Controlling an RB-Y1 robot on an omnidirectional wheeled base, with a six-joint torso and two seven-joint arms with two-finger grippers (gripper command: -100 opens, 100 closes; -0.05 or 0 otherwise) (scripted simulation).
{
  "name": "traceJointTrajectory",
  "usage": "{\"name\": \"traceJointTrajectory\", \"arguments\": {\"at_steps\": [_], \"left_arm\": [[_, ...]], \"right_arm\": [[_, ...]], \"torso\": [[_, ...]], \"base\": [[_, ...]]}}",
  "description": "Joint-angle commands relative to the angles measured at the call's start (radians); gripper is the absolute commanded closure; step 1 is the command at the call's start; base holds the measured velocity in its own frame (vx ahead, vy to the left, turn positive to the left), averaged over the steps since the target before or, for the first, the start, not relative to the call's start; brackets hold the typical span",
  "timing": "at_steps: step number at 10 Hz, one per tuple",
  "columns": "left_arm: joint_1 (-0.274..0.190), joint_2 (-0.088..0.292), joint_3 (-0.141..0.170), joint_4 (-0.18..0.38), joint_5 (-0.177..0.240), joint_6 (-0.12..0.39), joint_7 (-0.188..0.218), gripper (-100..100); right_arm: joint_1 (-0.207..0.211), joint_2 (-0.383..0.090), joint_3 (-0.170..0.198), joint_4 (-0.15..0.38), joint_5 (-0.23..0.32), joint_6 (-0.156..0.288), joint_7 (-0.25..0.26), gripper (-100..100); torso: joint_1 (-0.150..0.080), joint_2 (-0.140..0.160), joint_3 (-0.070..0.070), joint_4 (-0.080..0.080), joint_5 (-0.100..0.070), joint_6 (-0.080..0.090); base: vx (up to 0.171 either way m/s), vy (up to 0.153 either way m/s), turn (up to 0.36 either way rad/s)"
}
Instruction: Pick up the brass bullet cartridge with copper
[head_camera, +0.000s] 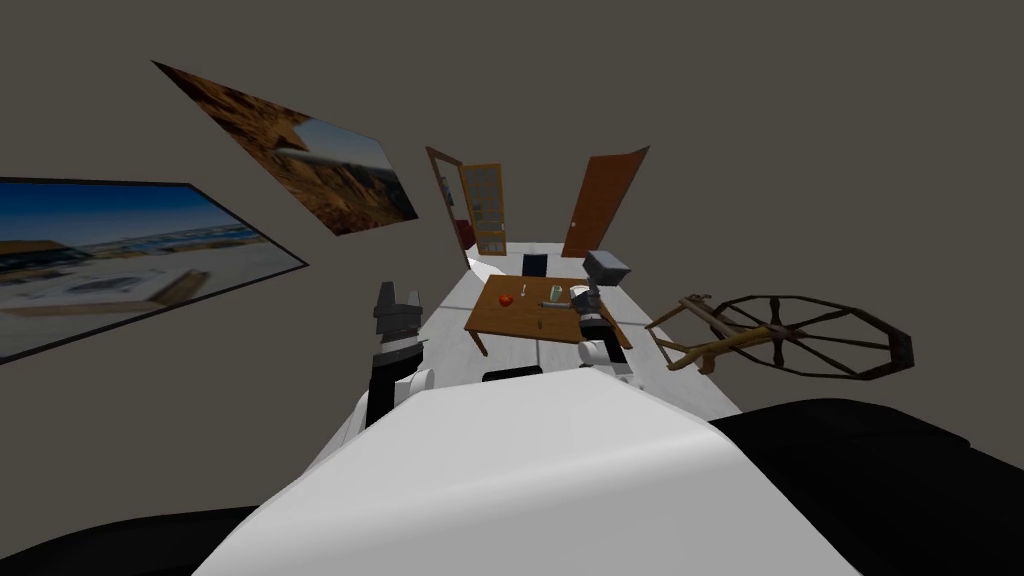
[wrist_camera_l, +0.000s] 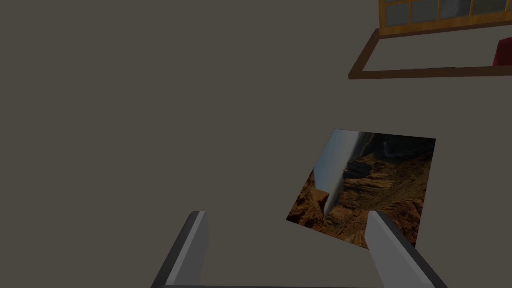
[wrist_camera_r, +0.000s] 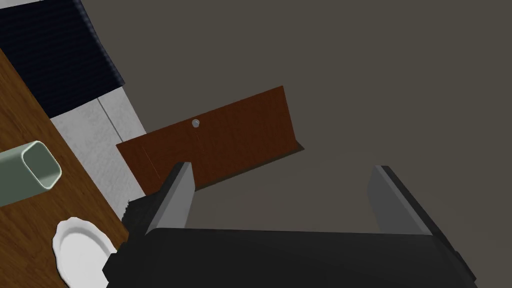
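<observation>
Over on the left, the left tool (head_camera: 397, 303) hangs beside the bench with its two blades spread and nothing between them. Moving right onto the brown wooden bench (head_camera: 495, 318), there's a small red round thing (head_camera: 506, 299). After it comes a tiny brownish sliver (head_camera: 524, 289) near the bench's front edge, which is my best guess for the cartridge (honestly too small to be sure). Next are a pale green square-mouthed cup (wrist_camera_r: 30, 172) standing upright and a white scalloped plate (wrist_camera_r: 82, 250). Last is the right tool (wrist_camera_r: 287, 200) at the bench's right edge, blades wide apart and empty.

That tool points past the bench edge toward a brown door (wrist_camera_r: 220, 140), not down at the top, so I'd say the reach has barely begun. I'd tip the wrist down until the sliver shows between the blades, then travel over the cup and plate rather than through them. Come straight down with the blades wide, since something that thin will likely skid if one blade touches it first.

As for where it lies, the sliver is left of the right tool, nearer me than the cup and well apart from the blades.
</observation>
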Motion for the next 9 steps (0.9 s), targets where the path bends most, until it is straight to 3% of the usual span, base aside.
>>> {"name": "traceJointTrajectory", "arguments": {"at_steps": [1,9], "left_arm": [[0.000,0.000,0.000,0.000,0.000,0.000,0.000,0],[0.000,0.000,0.000,0.000,0.000,0.000,0.000,0]], "right_arm": [[-0.019,-0.004,-0.017,0.040,-0.017,0.021,-0.031,-100],[-0.107,-0.024,-0.130,0.258,-0.132,0.176,-0.239,-100]], "torso": [[0.000,0.000,0.000,0.000,0.000,0.000],[0.000,0.000,0.000,0.000,0.000,0.000]], "base": [[0.008,0.018,0.035],[0.018,0.036,0.051]]}}
